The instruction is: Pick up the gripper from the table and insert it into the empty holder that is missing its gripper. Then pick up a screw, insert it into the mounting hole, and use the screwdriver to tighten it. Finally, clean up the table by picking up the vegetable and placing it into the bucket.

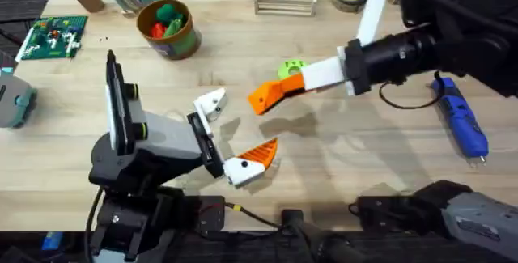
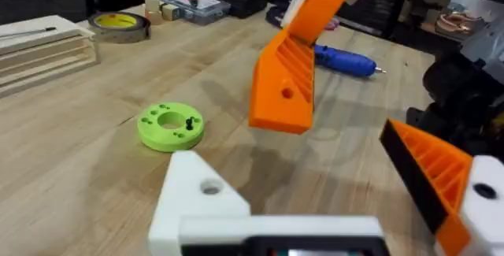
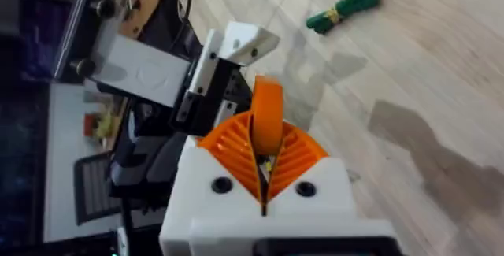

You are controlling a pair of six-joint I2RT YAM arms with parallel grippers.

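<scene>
Though aloft, one gripper [image 1: 267, 95], one holder [image 1: 212, 101]

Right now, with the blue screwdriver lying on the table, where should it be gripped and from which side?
Grip the screwdriver around its thick blue body, mid-length, coming straight down from above. It lies flat on the table, long and narrow, so fingers closing across its width should hold it.

1. Bare holder [image 1: 212, 103] just ahead of held gripper [image 1: 271, 94], open air between.
2. Green disc [image 1: 291, 69] close behind right gripper [image 1: 312, 79].
3. Screwdriver [image 1: 460, 117] well aside.
</scene>
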